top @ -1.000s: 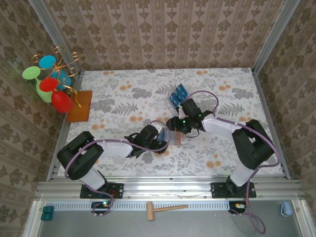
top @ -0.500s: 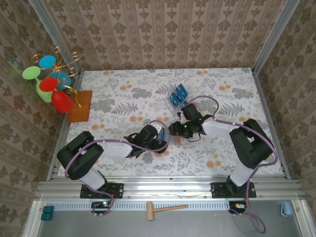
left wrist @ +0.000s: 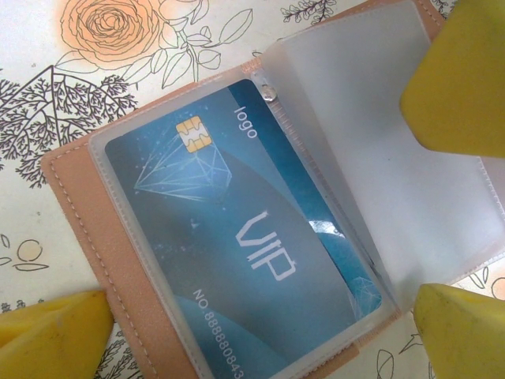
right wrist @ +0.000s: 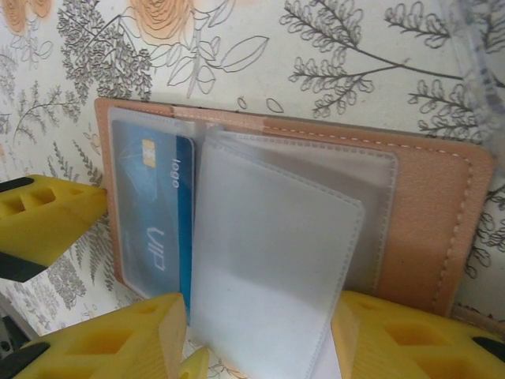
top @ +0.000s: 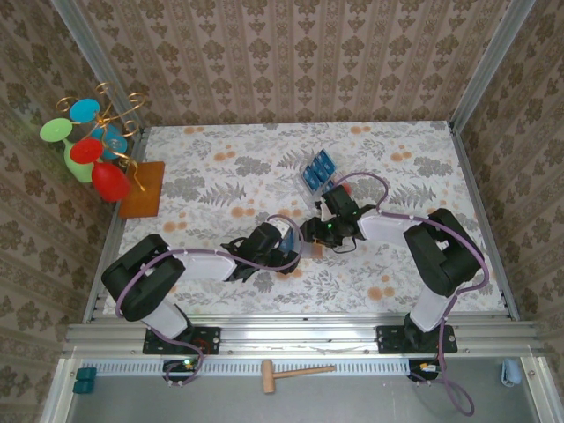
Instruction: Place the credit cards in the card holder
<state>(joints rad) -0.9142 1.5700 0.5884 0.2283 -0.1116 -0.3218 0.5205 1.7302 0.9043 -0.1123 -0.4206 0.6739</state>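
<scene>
Currently 1 card point(left wrist: 237, 237) sits sleeved; left pincer point(left wrist: 264, 300) and right pincer point(right wrist: 256, 308) both gape over the holder point(left wrist: 79, 213). Its loose sleeve point(right wrist: 268, 260) could flop shut, blocking the next card.

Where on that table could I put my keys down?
Bare cloth lies between the mat and the card tray, and across the far right corner. The middle is crowded: left gripper and right gripper meet over the card holder.
</scene>
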